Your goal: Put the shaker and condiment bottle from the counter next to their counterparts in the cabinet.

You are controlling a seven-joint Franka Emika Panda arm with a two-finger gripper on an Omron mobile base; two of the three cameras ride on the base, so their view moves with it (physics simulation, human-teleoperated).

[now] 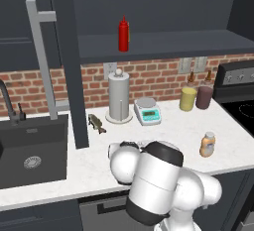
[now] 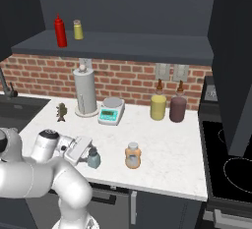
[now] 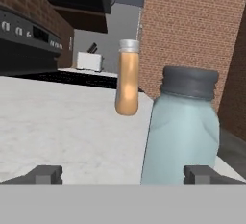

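Hand view: gripper (image 3: 123,174) spread wide near the shaker (image 3: 181,129) (not yet gripped); bottle (image 3: 128,77) also on the counter (image 3: 57,122), cabinet (image 2: 113,44) awaiting both.

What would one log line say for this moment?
gripper: open, at shaker, not gripped | bottle: on counter | cabinet shelf: red bottle

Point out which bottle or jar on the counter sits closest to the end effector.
The shaker, the squat blue-grey jar with a dark cap, right at the open end effector. The orange-tan condiment bottle stands farther along the counter; the yellow bottle and maroon bottle stand by the brick wall.
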